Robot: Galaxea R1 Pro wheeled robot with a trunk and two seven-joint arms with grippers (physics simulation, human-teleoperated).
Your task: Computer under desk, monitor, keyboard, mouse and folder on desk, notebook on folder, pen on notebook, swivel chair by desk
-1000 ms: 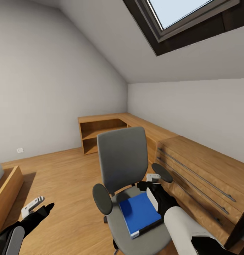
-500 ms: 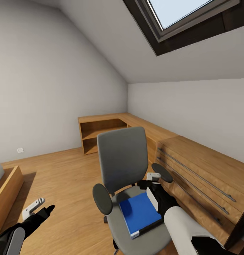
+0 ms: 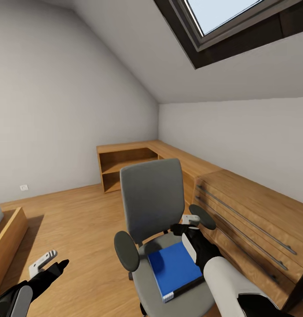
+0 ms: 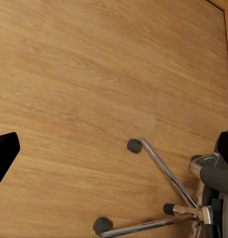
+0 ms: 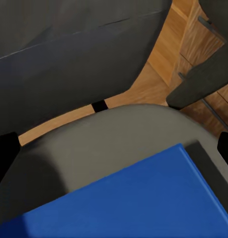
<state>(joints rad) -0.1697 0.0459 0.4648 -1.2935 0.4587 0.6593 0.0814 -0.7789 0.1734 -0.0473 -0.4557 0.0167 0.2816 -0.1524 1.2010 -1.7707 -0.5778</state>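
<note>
The grey swivel chair [image 3: 151,202] stands in the middle of the room, its back towards the far corner. A bright-blue folder [image 3: 174,269] lies flat on its seat. My right gripper [image 3: 186,231] hovers open just over the seat's far right part, beside the armrest and at the folder's far edge. In the right wrist view the folder [image 5: 133,203] is close below the open right gripper [image 5: 114,153], with the grey seat [image 5: 94,144] and chair back beyond. My left gripper [image 3: 49,262] hangs open over the floor left of the chair, above its chrome base [image 4: 163,168].
A low light-wood cabinet [image 3: 253,220] with long drawer handles runs along the right wall, close to the chair's right armrest. An open wooden shelf unit [image 3: 125,165] fills the far corner. A wooden frame [image 3: 6,229] stands at the left. Wood floor [image 3: 81,220] stretches between them.
The whole picture has shifted slightly, so the camera moved a little. My left gripper has sunk a bit. The right gripper and the folder keep their places.
</note>
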